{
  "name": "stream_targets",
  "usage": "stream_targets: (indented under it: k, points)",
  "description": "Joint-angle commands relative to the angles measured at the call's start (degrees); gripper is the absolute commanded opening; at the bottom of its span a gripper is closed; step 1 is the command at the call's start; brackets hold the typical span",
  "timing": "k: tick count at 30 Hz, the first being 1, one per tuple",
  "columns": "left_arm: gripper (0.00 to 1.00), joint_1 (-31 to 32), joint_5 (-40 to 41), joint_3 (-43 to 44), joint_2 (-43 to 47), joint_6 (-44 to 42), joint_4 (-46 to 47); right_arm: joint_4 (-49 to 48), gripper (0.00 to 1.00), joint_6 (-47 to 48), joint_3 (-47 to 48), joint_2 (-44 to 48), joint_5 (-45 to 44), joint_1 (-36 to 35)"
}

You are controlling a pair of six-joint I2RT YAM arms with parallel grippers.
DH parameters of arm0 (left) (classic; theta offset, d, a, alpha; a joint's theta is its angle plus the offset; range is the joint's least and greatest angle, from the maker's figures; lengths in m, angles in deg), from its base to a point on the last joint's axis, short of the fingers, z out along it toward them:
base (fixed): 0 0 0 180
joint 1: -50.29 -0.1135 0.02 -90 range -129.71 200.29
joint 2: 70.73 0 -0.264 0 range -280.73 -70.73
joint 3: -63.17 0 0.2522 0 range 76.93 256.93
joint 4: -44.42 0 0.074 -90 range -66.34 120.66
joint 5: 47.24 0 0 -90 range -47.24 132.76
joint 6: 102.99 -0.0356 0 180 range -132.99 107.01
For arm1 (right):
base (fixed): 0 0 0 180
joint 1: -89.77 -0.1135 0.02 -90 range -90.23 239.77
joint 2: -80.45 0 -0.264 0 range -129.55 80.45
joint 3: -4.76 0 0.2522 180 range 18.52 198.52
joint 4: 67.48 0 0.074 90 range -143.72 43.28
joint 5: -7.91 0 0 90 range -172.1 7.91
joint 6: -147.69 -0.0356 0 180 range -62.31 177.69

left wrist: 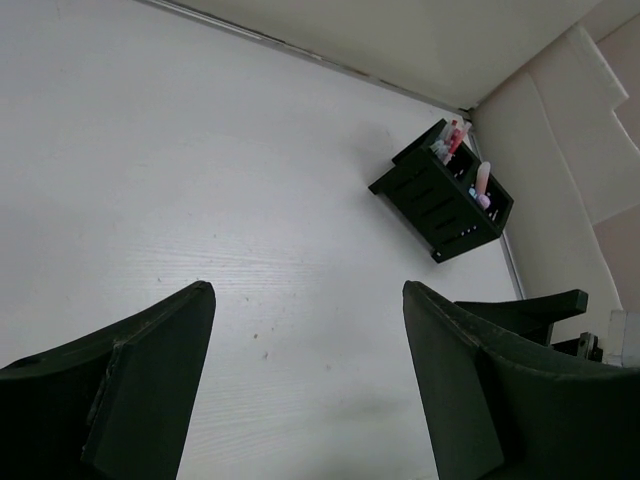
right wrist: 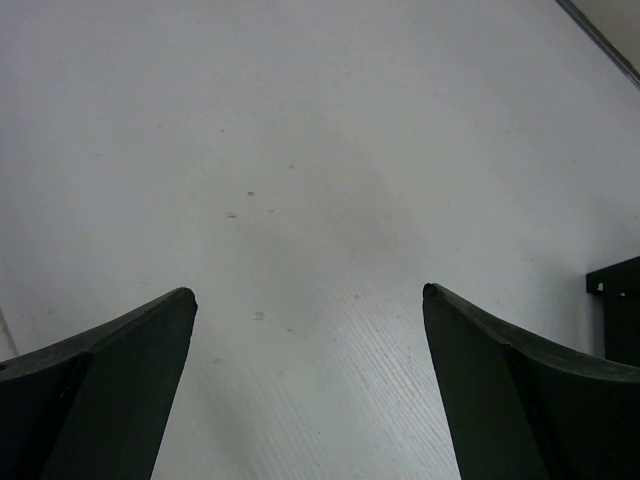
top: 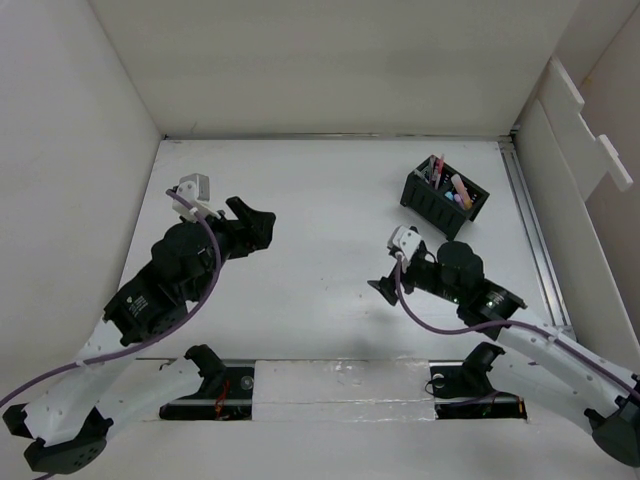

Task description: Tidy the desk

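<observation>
The left gripper [top: 252, 224], a black two-finger claw, hangs over the left half of the large flat white matte desk [top: 320, 180]. Its jaws are spread wide with nothing between them, and only bare tabletop lies under and ahead of them.

The right gripper [top: 380, 289], of the same make, hovers low over the middle right. Its jaws are even wider and empty, with faintly speckled white surface in the gap.

The small black slotted plastic organizer box [top: 445, 200] stands on the desk ahead and to the right of the left jaws, well apart from them. It sits behind the right jaws, off to their right, with just a corner at the edge of that wrist view. The right arm is clearly nearer. The box's long axis runs slantwise to the back wall, and small pink and red items stand in it, too small to name.

I see no loose article on the tabletop, so the tidying looks close to done. The plain white panel walls [top: 330, 60] close the left, far and right sides, with most free room in the middle.
</observation>
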Motion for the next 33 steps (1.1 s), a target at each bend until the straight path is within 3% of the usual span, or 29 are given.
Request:
stream_targets:
  k: [1, 14, 33]
  points:
    - [0.71, -0.2, -1.1, -0.8, 0.1, 1.5, 1.8, 1.4, 1.00, -1.1, 0.9, 0.7, -4.6, -0.4]
    - [0.70, -0.2, -1.9, -3.2, 0.4, 2.5, 3.4, 7.2, 1.00, -1.4, -1.8, -5.1, -4.5, -3.4]
    - [0.69, -0.2, -2.4, -3.1, -1.5, 2.3, 4.6, 4.9, 1.00, -0.2, -1.0, -8.3, -5.2, -6.4]
